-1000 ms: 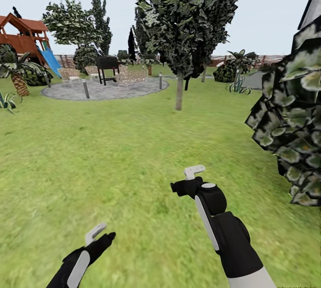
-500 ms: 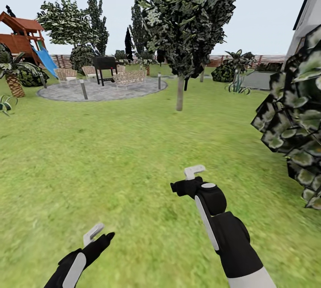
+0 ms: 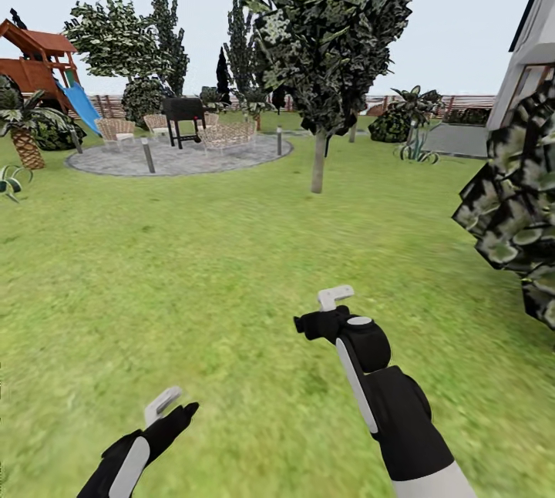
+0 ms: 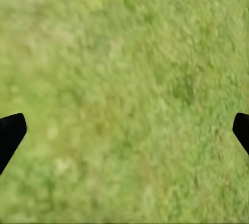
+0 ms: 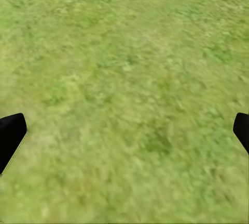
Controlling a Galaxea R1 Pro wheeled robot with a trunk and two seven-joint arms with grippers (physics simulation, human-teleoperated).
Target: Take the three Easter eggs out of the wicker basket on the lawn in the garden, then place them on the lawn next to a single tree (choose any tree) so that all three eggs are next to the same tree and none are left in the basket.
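The Easter eggs and the wicker basket are out of view. The lawn [image 3: 193, 267] spreads green ahead of me. A tree [image 3: 317, 163] with a pale straight trunk and a dark leafy crown stands on it, ahead and slightly right. My left gripper [image 3: 173, 405] hangs low at the near left, and my right gripper [image 3: 324, 309] is held out over the grass near the middle. In the left wrist view, the left gripper [image 4: 124, 130] has its fingertips [image 4: 10, 133] wide apart over bare grass. The right gripper [image 5: 124, 130] is open in the same way and holds nothing.
A grey gravel circle [image 3: 177, 160] with chairs and a dark grill [image 3: 183, 109] lies ahead on the left. A red playset with a blue slide [image 3: 38, 58] stands behind it. A dark bush [image 3: 516, 228] crowds the right side below a white house [image 3: 536, 51]. A brown fence [image 3: 462, 103] closes the far end.
The whole view has shifted, so the camera has moved: the bush slid toward the right edge and more of the house shows. Both arms keep the same pose.
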